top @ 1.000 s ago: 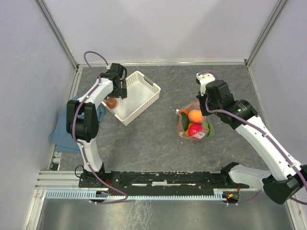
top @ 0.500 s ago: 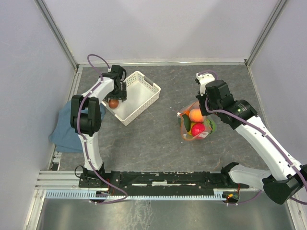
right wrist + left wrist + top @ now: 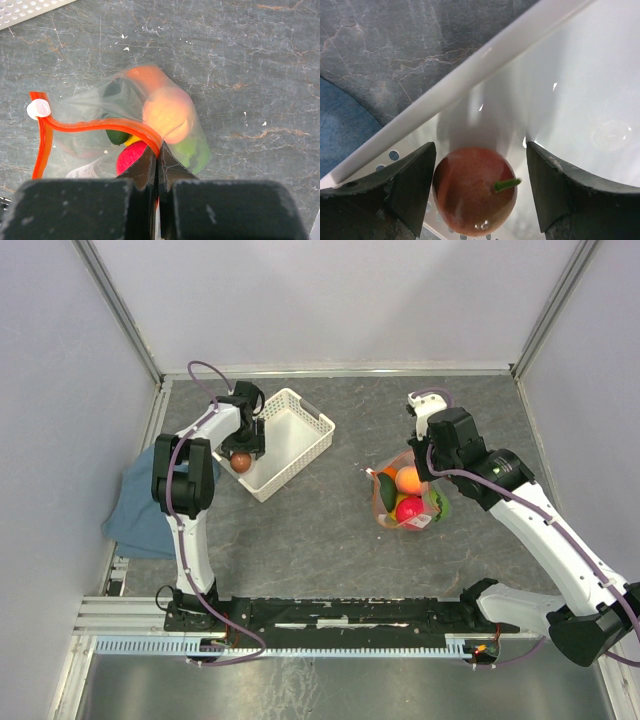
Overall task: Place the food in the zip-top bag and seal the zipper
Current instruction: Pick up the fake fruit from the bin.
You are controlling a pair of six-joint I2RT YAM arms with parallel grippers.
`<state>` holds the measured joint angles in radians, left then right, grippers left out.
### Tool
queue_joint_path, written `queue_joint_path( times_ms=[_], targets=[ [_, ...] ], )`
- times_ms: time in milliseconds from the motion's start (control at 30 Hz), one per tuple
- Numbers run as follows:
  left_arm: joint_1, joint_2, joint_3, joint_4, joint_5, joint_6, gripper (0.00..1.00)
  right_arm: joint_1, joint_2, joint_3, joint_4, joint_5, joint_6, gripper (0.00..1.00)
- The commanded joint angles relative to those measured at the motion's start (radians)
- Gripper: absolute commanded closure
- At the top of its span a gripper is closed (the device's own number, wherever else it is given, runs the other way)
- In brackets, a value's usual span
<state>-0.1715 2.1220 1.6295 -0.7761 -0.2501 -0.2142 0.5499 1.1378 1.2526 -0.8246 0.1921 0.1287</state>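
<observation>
Only wrist-side — left end effector (image 3: 480, 167) wide around a stemmed, perhaps brown fruit (image 3: 470, 195); right end effector (image 3: 157, 160) tight on zipper (image 3: 90, 125).

Top view: looks steeply down from above and behind the arm bases, covering the whole tabletop (image 3: 330, 540). Left wrist view: sits very near, facing down past the left claw (image 3: 480, 187) into a corner of the white basket (image 3: 485, 67), shared with the top view. Right wrist view: hangs close above the zip-top bag (image 3: 90, 115), likewise shared, with the right claw (image 3: 157, 155) at the bottom edge.
</observation>
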Motion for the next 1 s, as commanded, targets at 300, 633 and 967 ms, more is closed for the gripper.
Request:
queue_joint_path(
  times_ms=[300, 633, 967],
  targets=[
    [0.003, -0.020, 0.002, -0.038, 0.052, 0.040, 0.23, 0.001, -0.019, 0.004, 0.059, 0.014, -0.003, 0.99],
    [0.004, -0.053, 0.001, -0.040, 0.103, 0.043, 0.54, 0.000, -0.025, -0.001, 0.061, 0.018, 0.000, 0.99],
    [-0.013, -0.231, -0.080, 0.050, 0.271, -0.025, 0.63, 0.001, -0.026, 0.001, 0.064, 0.018, 0.002, 0.99]
  ],
)
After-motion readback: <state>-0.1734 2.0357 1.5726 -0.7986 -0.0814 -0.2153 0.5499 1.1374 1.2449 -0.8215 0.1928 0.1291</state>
